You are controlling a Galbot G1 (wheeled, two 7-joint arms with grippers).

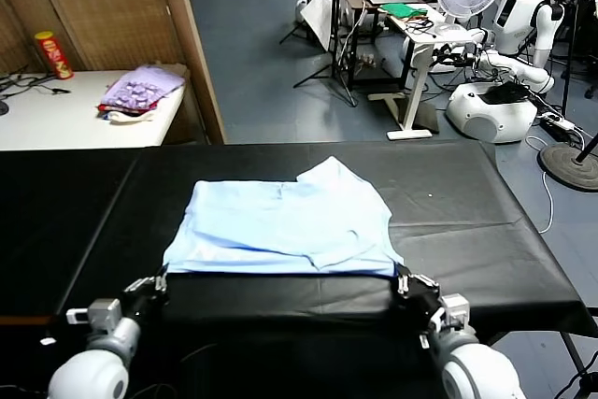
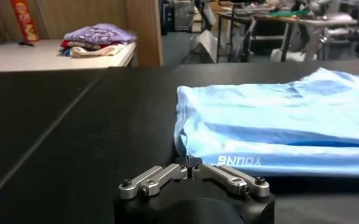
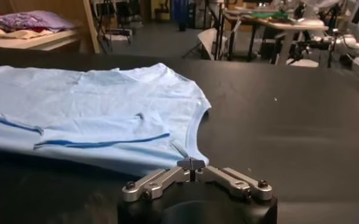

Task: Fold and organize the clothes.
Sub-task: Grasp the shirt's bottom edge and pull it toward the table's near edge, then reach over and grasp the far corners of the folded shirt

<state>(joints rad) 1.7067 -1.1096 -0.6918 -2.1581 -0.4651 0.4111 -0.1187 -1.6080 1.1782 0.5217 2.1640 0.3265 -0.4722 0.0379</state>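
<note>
Fabric could slip out: left tool (image 1: pixel 157 283) and right tool (image 1: pixel 408 283) are pinched tight on thin T-shirt (image 1: pixel 285 226) corners.

The T-shirt (image 1: pixel 285 226) is pale light blue, with darker blue lines along its folded hems and white lettering near the left claw (image 2: pixel 191 173). The table (image 1: pixel 486 221) under it is covered in plain black. Both the left claw and the right claw (image 3: pixel 191 163) have silver-grey metal fingers on black bodies. Beyond the T-shirt, on a white side table (image 1: pixel 65 114), lies a purple, lavender-patterned pile of clothes (image 1: pixel 140 91) with red and cream layers below, beside a red and yellow can (image 1: pixel 53 53).
</note>
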